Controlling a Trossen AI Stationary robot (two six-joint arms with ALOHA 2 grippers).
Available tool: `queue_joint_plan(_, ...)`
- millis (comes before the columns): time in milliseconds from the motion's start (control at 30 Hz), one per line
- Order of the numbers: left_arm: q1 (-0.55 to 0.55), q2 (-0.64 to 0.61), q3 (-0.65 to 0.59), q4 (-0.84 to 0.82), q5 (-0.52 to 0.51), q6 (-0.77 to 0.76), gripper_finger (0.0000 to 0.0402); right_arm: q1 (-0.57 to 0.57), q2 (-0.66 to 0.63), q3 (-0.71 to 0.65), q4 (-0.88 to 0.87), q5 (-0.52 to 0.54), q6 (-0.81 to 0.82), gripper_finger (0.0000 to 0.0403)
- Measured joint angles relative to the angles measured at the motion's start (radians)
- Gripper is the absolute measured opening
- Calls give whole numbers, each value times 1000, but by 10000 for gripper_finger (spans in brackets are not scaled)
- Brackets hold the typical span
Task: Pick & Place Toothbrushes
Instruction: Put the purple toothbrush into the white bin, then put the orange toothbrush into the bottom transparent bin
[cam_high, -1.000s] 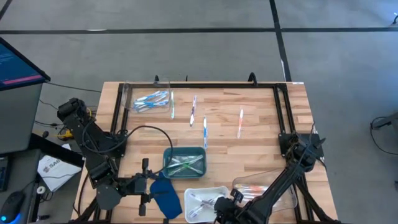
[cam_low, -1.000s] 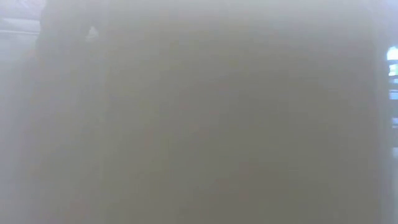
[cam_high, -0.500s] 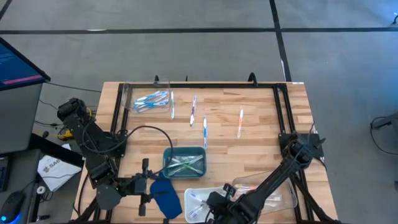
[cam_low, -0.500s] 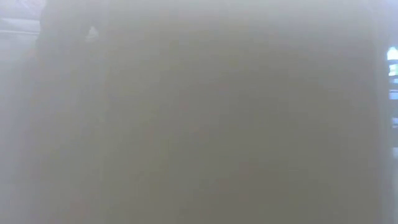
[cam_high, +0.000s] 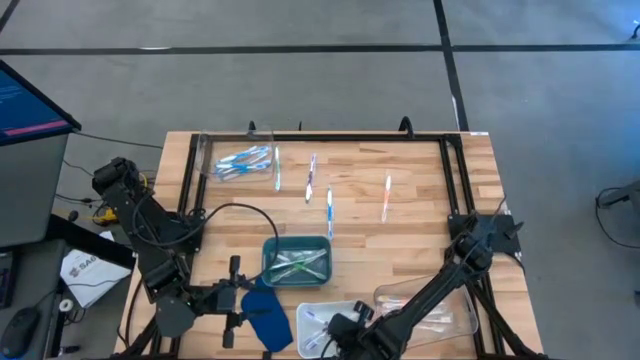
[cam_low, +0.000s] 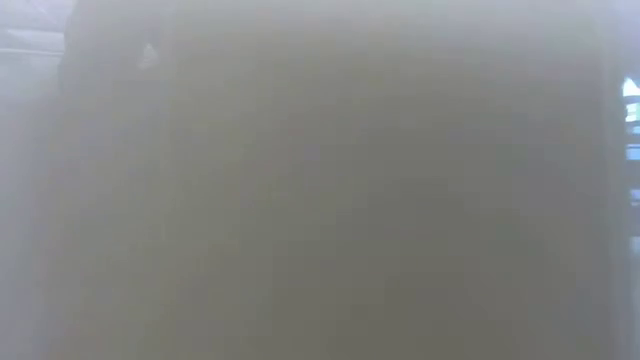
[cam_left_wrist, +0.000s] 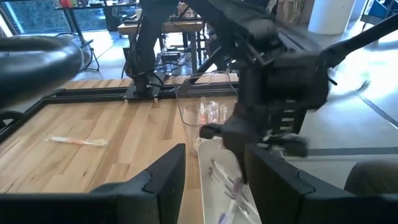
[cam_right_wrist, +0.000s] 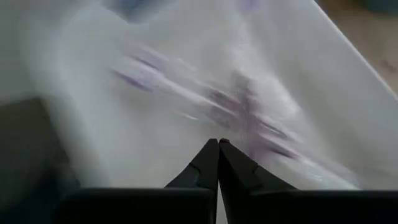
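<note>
Loose toothbrushes (cam_high: 329, 210) lie on the wooden table, one of them pink-orange (cam_high: 386, 198). Blue ones fill a clear tray (cam_high: 240, 162) at the far left, and green ones lie in a teal tray (cam_high: 297, 260). The white tray (cam_high: 355, 305) near the front edge holds purple toothbrushes (cam_right_wrist: 249, 118). My right gripper (cam_right_wrist: 218, 144) is shut just above that tray, slanting down, with nothing seen between its tips. My left gripper (cam_left_wrist: 214, 152) stands open at the near left, pointing level toward the white tray.
A clear tray (cam_high: 440, 310) with pink-orange brushes sits at the near right, under my right arm. A dark blue flat piece (cam_high: 265, 312) lies beside my left gripper. A black frame (cam_high: 320, 137) borders the table's far and side edges. The low view is a grey haze.
My right gripper has moved toward the table's left edge and sunk, from the white tray's right end to over its middle. My left arm has kept still.
</note>
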Motion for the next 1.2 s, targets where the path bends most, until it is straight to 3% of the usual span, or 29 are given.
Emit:
queue_joint_plan(533, 0, 0, -9, 18, 2, 8, 158, -13, 27, 49, -8, -14, -60, 1)
queue_joint_plan(800, 0, 0, -9, 17, 14, 17, 158, -12, 27, 179, -39, 53, -304, 0)
queue_joint_plan(933, 8, 0, -9, 15, 14, 66, 158, -15, 16, 244, -129, 176, -415, 0)
queue_joint_plan(1200, 61, 0, -9, 4, 16, 187, 158, -81, -79, 246, -222, 275, -560, 0)
